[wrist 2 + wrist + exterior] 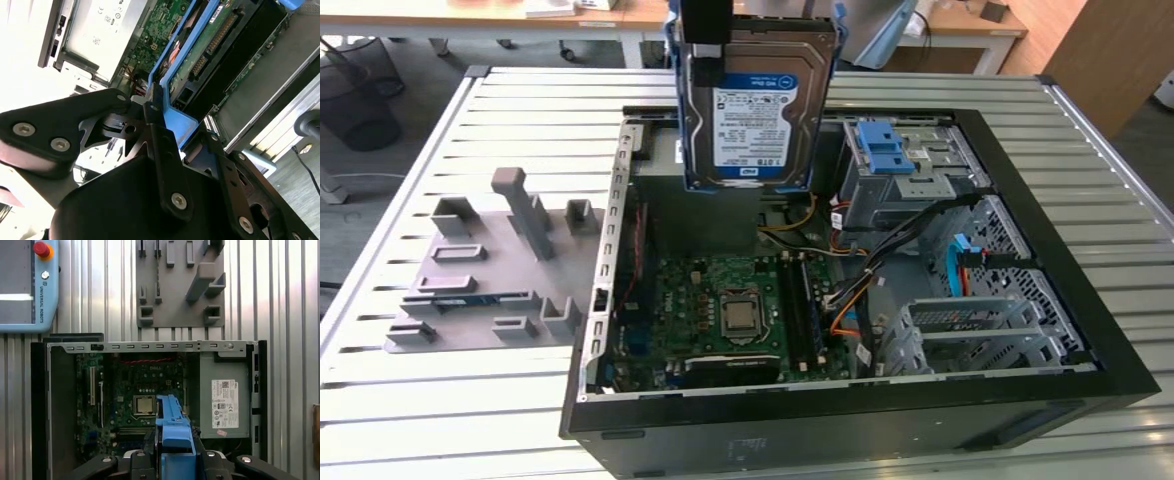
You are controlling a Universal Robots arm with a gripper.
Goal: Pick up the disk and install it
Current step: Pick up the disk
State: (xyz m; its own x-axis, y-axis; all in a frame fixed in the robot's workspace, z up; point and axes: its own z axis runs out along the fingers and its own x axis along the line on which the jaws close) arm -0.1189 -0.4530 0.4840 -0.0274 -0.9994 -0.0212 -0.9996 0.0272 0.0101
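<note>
The disk (754, 100), silver with a white-and-blue label and a blue carrier frame, hangs upright above the rear of the open computer case (1067, 330). My gripper (707, 30) holds it from above by its top edge. In the second wrist view my gripper (160, 117) is shut on the blue frame, and the case's green motherboard shows beyond it. The first wrist view looks straight down past the disk's blue frame (172, 427) and my gripper (172, 462) onto the motherboard (135, 390).
A grey drive cage with a blue latch (894, 155) sits in the case at the exterior view's right. The grey power-supply box (225, 395) fills one case corner. A grey fixture plate (494, 260) lies on the slatted table, and a teach pendant (25, 285) rests nearby.
</note>
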